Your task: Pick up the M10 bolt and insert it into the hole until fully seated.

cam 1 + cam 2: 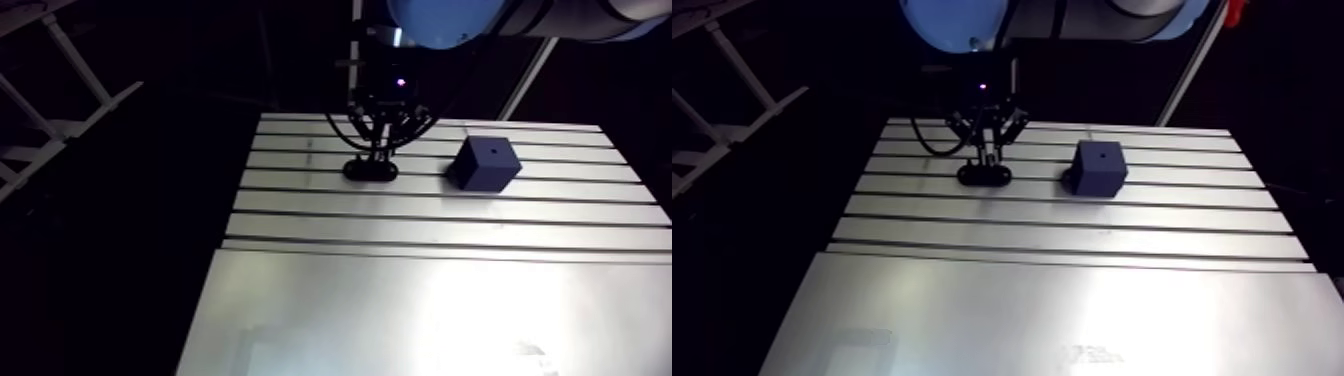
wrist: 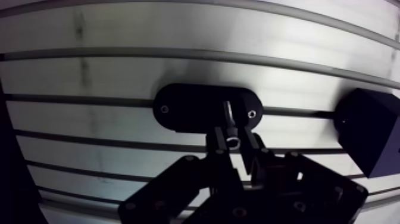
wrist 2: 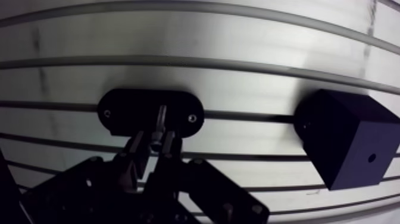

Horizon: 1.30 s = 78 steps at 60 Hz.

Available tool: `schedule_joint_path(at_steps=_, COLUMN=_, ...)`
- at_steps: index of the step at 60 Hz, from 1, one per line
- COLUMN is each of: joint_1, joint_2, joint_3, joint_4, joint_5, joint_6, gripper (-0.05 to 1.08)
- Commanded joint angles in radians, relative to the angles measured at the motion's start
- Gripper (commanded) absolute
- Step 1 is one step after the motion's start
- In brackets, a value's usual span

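You are looking at the bolt (image 2: 228, 116) pinched between the fingers (image 2: 215, 142) of the gripper (image 2: 232, 144), which are standing narrow and pressing on it from either side just below its bright head. In the wrist view its thin shank is reaching ahead of the fingers and lying over the middle of a black oval holder (image 2: 181, 107), between the two small screws (image 2: 164, 109) at the holder's ends. You cannot tell from these views whether the shank's far end is sitting in the holder or hanging just above it. In the arm view the gripper is coming straight down onto the holder, with its tips looking as if they are touching or almost touching the holder's top. The holder is lying flat on the counter (image 1: 300, 205), along one of its long slots (image 1: 300, 190). Beside the holder, apart from it and off to one side of the gripper, a dark block (image 3: 342, 134) is sitting on the same slotted part of the counter, lined up square with the slots. A small round hole (image 1: 494, 152) is showing in the block's top face, and nothing is sitting in it. Nearer the camera in the arm view, the slotted part is giving way to a smooth metal sheet (image 1: 1052, 320) that is catching a bright glare.
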Motion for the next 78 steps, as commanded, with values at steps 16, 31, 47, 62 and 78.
schedule_joint_path(at_steps=16, joint_1=-0.003, joint_2=-0.012, joint_3=-0.1, joint_4=0.119, joint_5=0.003, joint_6=-0.008, gripper=0.99)
schedule_joint_path(at_steps=31, joint_1=-0.002, joint_2=-0.038, joint_3=-0.224, joint_4=0.272, joint_5=0.005, joint_6=-0.009, gripper=1.05)
schedule_joint_path(at_steps=47, joint_1=-0.024, joint_2=-0.026, joint_3=-0.453, joint_4=0.632, joint_5=0.002, joint_6=-0.024, gripper=1.07)
schedule_joint_path(at_steps=62, joint_1=-0.117, joint_2=0.012, joint_3=-0.556, joint_4=0.775, joint_5=-0.009, joint_6=-0.104, gripper=1.07)
schedule_joint_path(at_steps=78, joint_1=-0.186, joint_2=0.017, joint_3=-0.557, joint_4=0.779, joint_5=-0.059, joint_6=-0.11, gripper=1.07)
